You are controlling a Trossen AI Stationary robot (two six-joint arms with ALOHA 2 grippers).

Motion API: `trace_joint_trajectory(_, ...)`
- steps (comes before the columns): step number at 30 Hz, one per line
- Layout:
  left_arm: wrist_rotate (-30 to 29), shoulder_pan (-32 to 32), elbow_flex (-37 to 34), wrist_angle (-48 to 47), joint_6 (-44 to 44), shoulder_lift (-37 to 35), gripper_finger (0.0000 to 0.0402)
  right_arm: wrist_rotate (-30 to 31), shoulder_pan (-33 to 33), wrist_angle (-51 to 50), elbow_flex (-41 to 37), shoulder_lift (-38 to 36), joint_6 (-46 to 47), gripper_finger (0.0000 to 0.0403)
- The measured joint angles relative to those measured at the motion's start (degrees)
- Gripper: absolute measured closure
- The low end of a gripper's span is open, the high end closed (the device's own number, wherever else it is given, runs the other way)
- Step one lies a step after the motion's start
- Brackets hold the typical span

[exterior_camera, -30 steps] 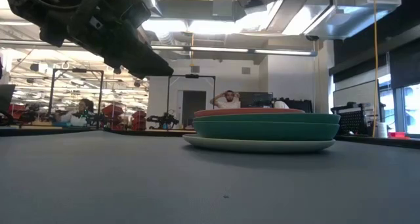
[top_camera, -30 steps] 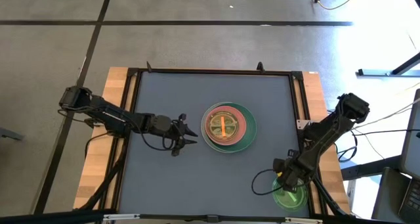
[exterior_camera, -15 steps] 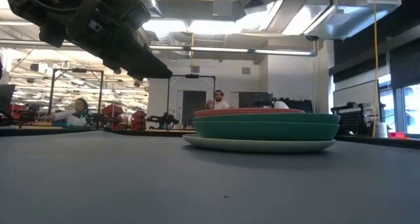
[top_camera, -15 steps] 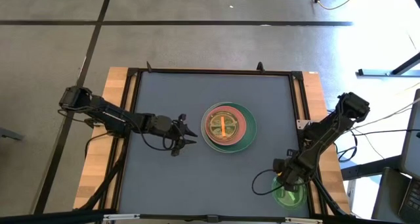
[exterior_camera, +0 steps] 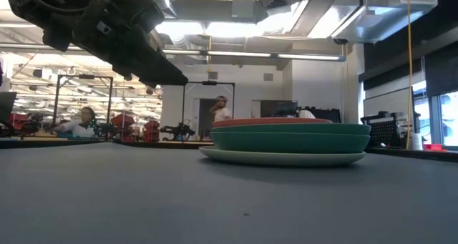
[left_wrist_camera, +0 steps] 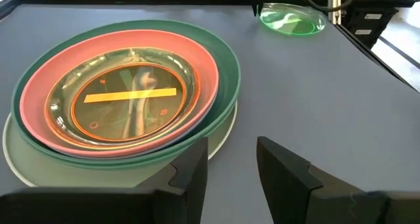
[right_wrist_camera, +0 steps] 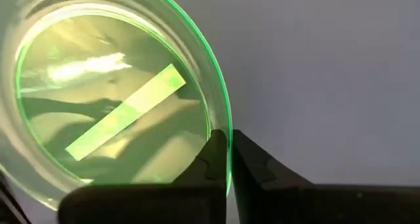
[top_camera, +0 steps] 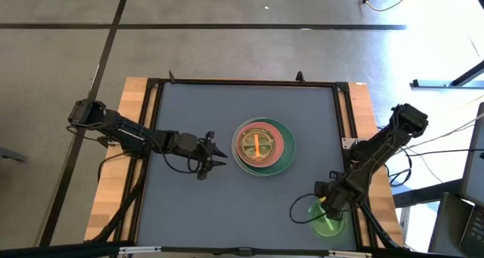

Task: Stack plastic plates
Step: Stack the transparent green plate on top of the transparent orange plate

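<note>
A stack of plastic plates sits mid-table: a cream-white one at the bottom, then green, pink and a small translucent one with orange on top. My left gripper stands open just left of the stack, touching nothing. A small lime green plate lies near the table's near right corner, and my right gripper is shut on it. My right gripper pinches the lime green plate's rim between its two fingers, one finger on the inner side and one on the outer. The fingers come from above, at the rim's far left part. Whether the plate is lifted off the table I cannot tell.
The dark mat ends at a black frame rail with wooden borders beyond it; the lime plate lies close to the right rail. Bare mat stretches between the stack and the near edge. In the low view, people show in the room behind.
The lime green plate has shifted a little toward the table's left and far side under my right gripper.
</note>
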Motion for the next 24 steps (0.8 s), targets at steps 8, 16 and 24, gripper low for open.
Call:
trace_joint_trajectory(8, 0.0, 0.0, 0.0, 0.0, 0.0, 0.0, 0.0278, 2.9, -8.6, 1.7, 0.0, -4.3, -2.3, 0.0403)
trace_joint_trajectory(16, 0.0, 0.0, 0.0, 0.0, 0.0, 0.0, 0.0278, 8.1, -18.4, 4.8, 0.0, -7.7, -11.1, 0.0403)
trace_joint_trajectory(24, 0.0, 0.0, 0.0, 0.1, 0.0, 0.0, 0.0278, 9.6, -28.5, 11.3, 0.0, -10.5, -17.1, 0.0403)
